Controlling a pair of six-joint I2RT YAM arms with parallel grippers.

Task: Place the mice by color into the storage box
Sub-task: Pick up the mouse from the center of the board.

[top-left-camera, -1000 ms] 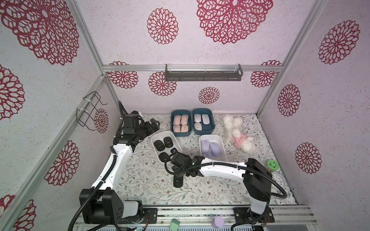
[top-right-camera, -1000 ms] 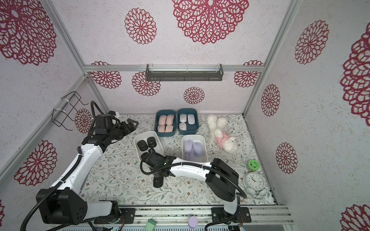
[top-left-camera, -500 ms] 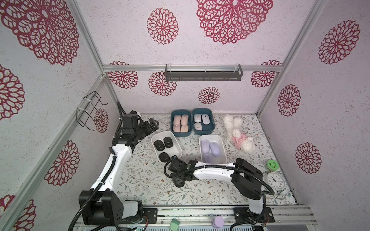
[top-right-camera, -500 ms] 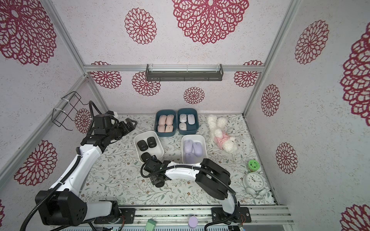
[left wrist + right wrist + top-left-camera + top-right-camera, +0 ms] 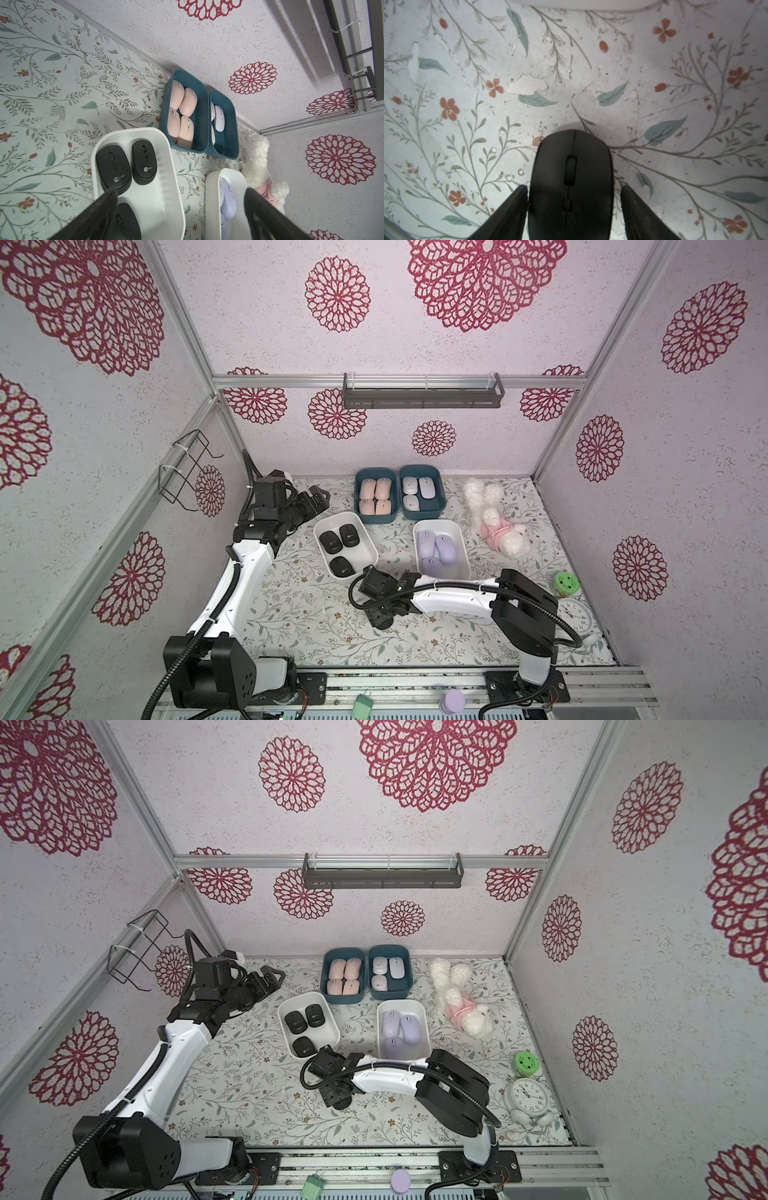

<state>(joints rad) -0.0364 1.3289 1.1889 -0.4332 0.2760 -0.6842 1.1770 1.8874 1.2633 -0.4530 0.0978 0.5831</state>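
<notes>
Your right gripper (image 5: pixel 574 187) is down on the floral worktop (image 5: pixel 291 614), its jaws spread around the loose black mouse (image 5: pixel 571 166). In the right wrist view one finger (image 5: pixel 517 203) looks to be touching the mouse's side, while the other stands just off it, so nothing is clamped. That mouse lies flat near the middle of the worktop, towards the front edge. It sits just in front of the white bin (image 5: pixel 361 551) that holds three black mice (image 5: pixel 331 542).

Your left gripper (image 5: pixel 318 497) hangs above the worktop near the back left corner, jaws wide apart and empty.

Along the back edge, the teal bin (image 5: pixel 374 519) holds four peach-pink mice (image 5: pixel 376 497). The second teal bin (image 5: pixel 422 514), touching it, holds three pale mice (image 5: pixel 428 489). Towards the right edge from the first white bin, the second white bin (image 5: pixel 462 547) holds lilac mice (image 5: pixel 440 549).
</notes>
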